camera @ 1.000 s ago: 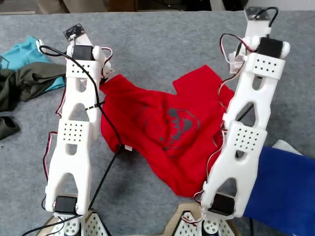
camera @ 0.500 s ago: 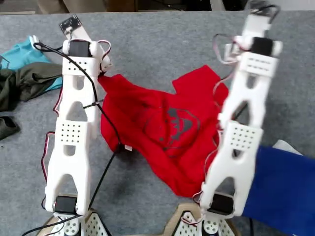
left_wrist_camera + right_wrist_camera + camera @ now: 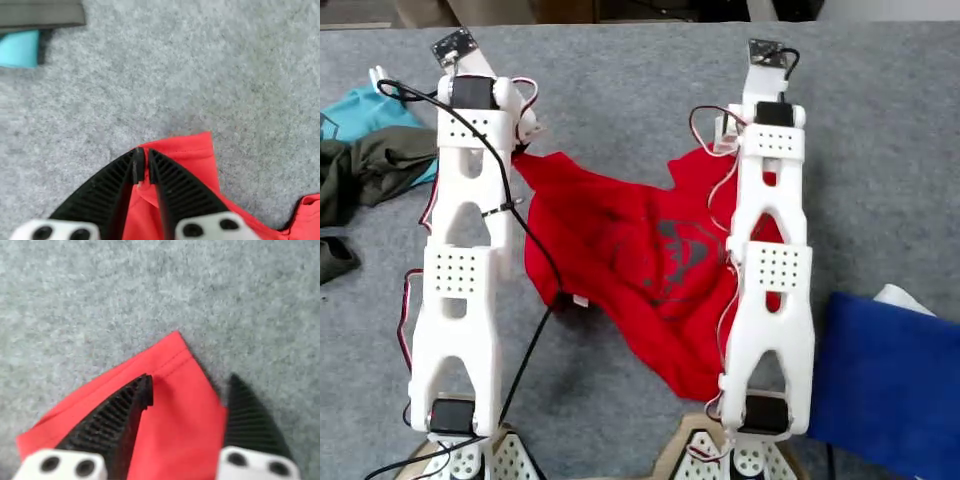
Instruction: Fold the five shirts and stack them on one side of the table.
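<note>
Now, claw status. Left claw (image 3: 141,167): clenched on the hem of one sleeve of the red shirt (image 3: 630,260), with cloth pinched between the jaws. Right claw (image 3: 189,386): released, jaws spread across the corner of the other sleeve. One of its fingers is over the cloth and the other is just off its edge, over the table (image 3: 620,80). It grips nothing.

Change over the last second: my right arm has swung inward from the red shirt's right edge and now lies over its right half, with the claw at the sleeve. My left arm has shifted slightly outward and away, and the sleeve it holds has drawn into a point. The red shirt's body has stayed put, crumpled and print up, mid-table between my arms.

Meaning for the task: I judge this to be the spreading step, before any fold. One sleeve is secured and the second is lined up. Next action: close the right claw on that corner, then draw both sleeves apart to flatten. Risk: the jaws may close beside the corner and miss the cloth.

A blue shirt (image 3: 890,380) lies flat at near right. A teal shirt (image 3: 365,105) and a dark shirt (image 3: 370,170) wait bunched at far left.
</note>
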Motion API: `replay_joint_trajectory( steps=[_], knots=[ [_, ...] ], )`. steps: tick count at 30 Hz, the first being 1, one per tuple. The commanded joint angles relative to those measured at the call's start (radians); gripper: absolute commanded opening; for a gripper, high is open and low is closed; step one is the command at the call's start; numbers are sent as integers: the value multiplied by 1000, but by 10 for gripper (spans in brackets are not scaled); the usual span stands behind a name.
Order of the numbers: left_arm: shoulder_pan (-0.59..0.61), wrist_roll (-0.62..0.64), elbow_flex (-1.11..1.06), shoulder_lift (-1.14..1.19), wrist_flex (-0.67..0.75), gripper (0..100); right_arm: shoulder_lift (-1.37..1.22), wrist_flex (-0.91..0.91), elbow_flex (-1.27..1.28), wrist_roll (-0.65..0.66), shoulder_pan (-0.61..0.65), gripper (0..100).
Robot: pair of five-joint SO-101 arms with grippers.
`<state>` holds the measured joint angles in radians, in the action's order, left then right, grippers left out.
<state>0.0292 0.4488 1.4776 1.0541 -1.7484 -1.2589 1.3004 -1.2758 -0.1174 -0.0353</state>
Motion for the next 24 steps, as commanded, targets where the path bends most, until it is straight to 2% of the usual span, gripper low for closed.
replay_joint_trajectory(
  steps=[1, 7, 12, 17, 24],
  knots=[
    [18, -8, 6, -71, -11, 20, -13, -68, -22, -12, -10, 22],
    [17, -9, 6, -71, -11, 20, -30, -112, -44, -15, -28, 4],
    [23, -9, 6, -71, -11, 20, -30, -17, -159, -15, -48, 4],
    [21, -21, 0, -71, -11, 20, -30, 68, -389, -15, -64, 4],
    [20, -21, 5, -71, -11, 20, 120, 104, -366, -15, -59, 4]
  ],
)
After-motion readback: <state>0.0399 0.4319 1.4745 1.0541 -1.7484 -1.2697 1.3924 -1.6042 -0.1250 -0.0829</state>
